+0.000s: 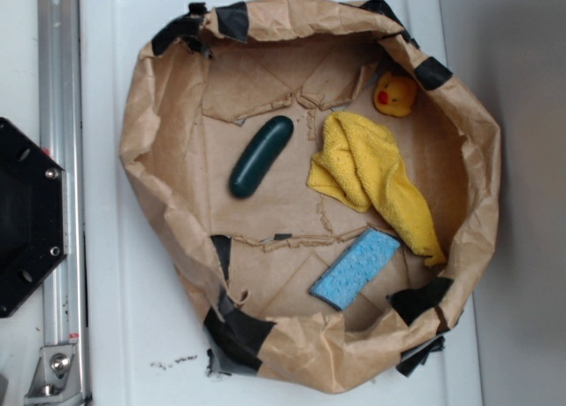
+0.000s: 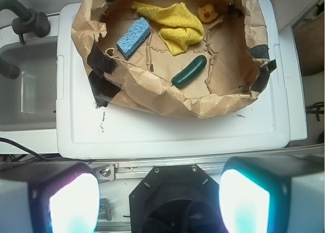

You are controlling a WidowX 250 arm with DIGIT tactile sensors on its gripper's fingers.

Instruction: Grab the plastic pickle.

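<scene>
Inside a crumpled brown paper basin, plastic pickle lying diagonally on the floor, dark green, glossy, rounded ends, left of a yellow cloth, apart from blue sponge and rubber duck, gripper fingers spread wide, well short of the basin.

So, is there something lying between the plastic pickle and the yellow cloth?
No. In the exterior view, only bare creased paper of the paper bag lies between the plastic pickle and the yellow cloth; the wrist view shows the same gap.
</scene>
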